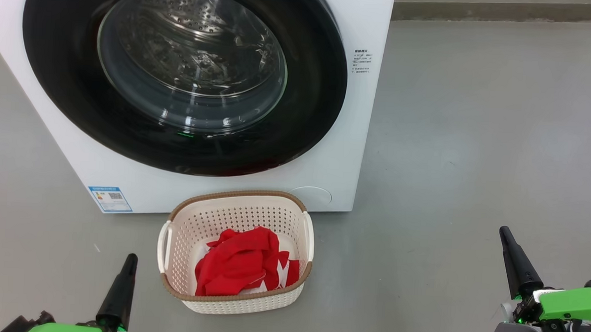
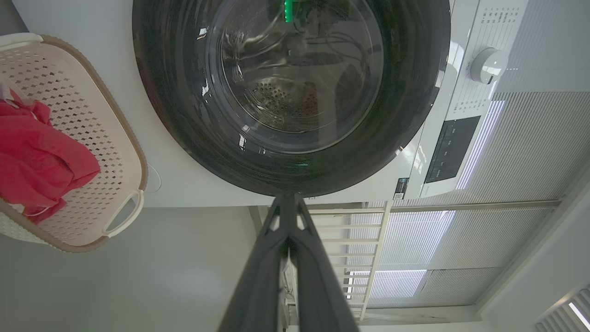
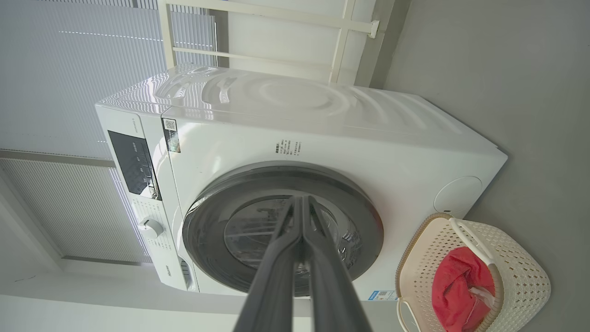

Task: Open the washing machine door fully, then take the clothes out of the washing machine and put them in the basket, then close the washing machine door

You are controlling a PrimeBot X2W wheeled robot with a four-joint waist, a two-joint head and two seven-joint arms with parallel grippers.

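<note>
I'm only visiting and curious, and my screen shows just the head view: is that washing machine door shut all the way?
Observer: Yes. Seen from the side in the right wrist view, the washing machine door lies flat against the front of the washing machine.
Operator: Any controls? I see none.
Observer: A white dial and a dark display panel sit above the door.
Operator: Are the grippers holding anything?
Observer: No. The left gripper and the right gripper each have their fingers pressed together, empty.
</note>
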